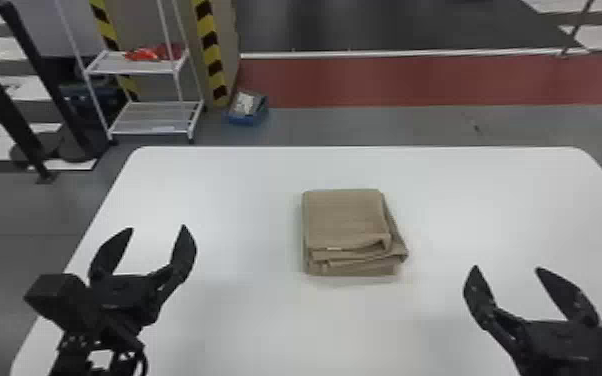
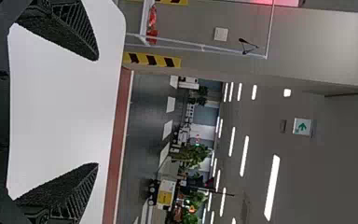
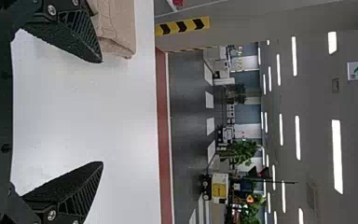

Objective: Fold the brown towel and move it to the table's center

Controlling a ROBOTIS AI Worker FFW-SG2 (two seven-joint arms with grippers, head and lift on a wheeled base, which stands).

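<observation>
Towel [image 1: 347, 220] is sitting where, relative to your grippers?

Lying between them, farther forward than both. It's resting on the white table [image 1: 245, 200], to the right of your left gripper [image 1: 157, 227] and to the left of your right gripper [image 1: 507, 269]. You're touching it with neither.

Left gripper state?

You're holding it wide open and empty over the table, fingertips pointing forward.

Right one?

Same: you're keeping its fingers spread wide, gripping nothing. Your right wrist view is catching part of the towel just past one finger.

Fold looking how?

It's lying as a compact, layered block. Flat top panel is facing you. Layers are showing along the near side, and lower ones are sticking out on the side toward your right gripper, so edges are running uneven.

Beyond the table?

White rack [image 1: 137, 117] is standing ahead of your left gripper, carrying red items [image 1: 151, 53]. Blue box [image 1: 246, 119] is sitting on the floor, just right of the rack.
</observation>
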